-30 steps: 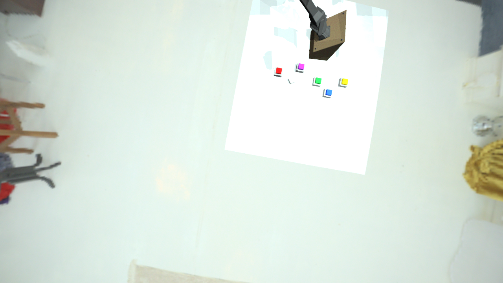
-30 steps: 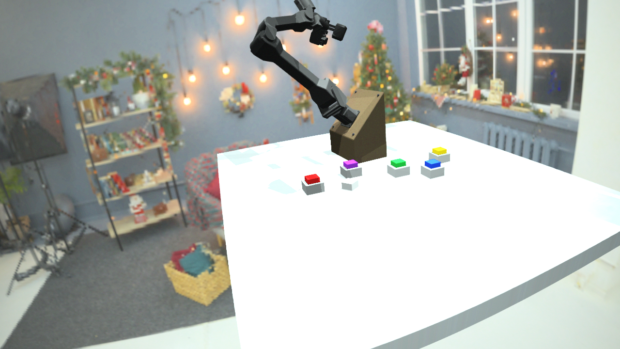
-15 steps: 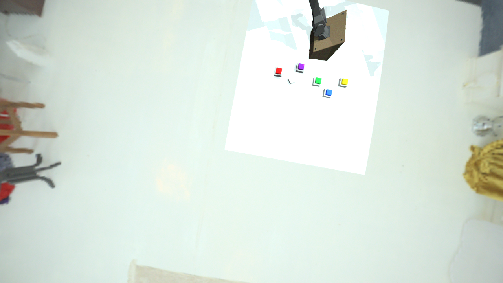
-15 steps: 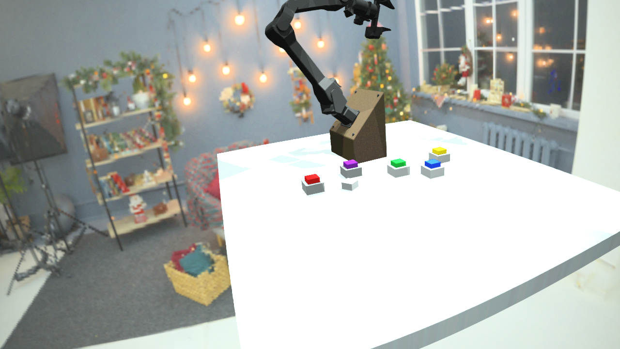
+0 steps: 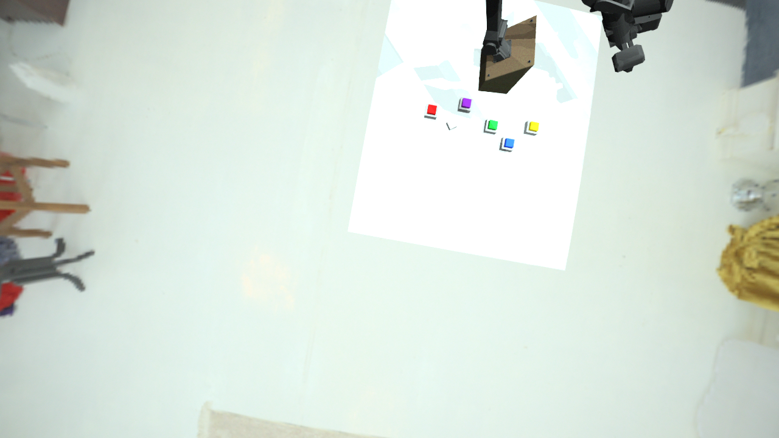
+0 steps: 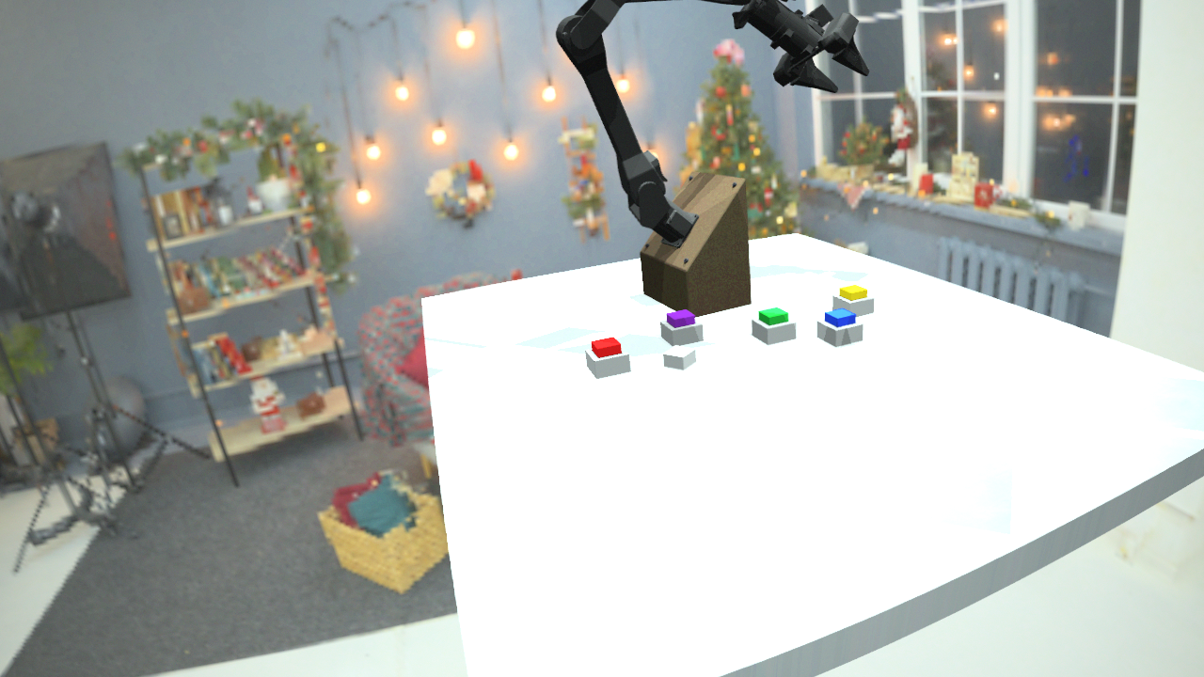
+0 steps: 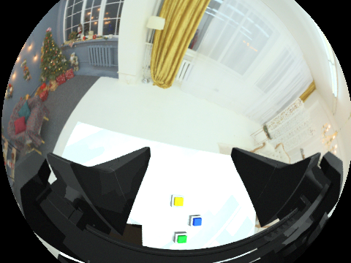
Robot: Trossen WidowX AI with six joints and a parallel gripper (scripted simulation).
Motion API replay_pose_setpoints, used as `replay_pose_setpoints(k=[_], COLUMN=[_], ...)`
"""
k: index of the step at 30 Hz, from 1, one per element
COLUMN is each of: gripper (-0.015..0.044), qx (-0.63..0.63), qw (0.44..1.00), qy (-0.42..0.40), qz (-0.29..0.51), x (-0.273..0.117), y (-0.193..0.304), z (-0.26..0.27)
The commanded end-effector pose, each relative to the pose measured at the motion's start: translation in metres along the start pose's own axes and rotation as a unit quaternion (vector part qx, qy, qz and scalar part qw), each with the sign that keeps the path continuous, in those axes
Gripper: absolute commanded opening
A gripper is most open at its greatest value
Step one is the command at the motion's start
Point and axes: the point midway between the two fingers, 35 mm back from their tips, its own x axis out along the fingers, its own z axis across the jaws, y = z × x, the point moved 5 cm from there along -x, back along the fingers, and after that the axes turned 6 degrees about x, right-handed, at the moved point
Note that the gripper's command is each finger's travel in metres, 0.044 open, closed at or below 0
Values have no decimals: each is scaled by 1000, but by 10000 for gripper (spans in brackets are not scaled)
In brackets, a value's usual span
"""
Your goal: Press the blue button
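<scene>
The blue button has a raised blue cap on a square white base. It stands on the white table between and in front of the green button and the yellow button. My gripper is open and empty. It hangs high above the table, well away from the blue button, with its fingers tilted down to the right in the exterior view. In the wrist view the blue button shows low between the spread fingers.
The purple button and the red button stand to the left. A small white block lies near them. The brown arm mount stands behind the buttons.
</scene>
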Motion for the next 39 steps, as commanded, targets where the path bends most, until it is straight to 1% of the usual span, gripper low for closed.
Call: replay_pose_setpoints(k=[1, 5, 9, 15, 20, 22, 26, 28, 31, 39], gripper=[400, 400, 400, 400, 400, 400, 400, 348, 269, 59], qx=[146, 298, 434, 598, 689, 699, 699, 699, 699, 699], qw=[987, 942, 871, 727, 591, 571, 571, 572, 571, 571], qy=[23, 56, 96, 169, 235, 245, 245, 245, 246, 246], qz=[70, 142, 208, 293, 347, 354, 354, 353, 354, 354], x=[19, 37, 51, 66, 73, 74, 74, 84, 111, 113], y=[30, 70, 113, 183, 242, 250, 250, 260, 294, 297], z=[-37, -73, -102, -134, -150, -151, -151, -149, -139, -138])
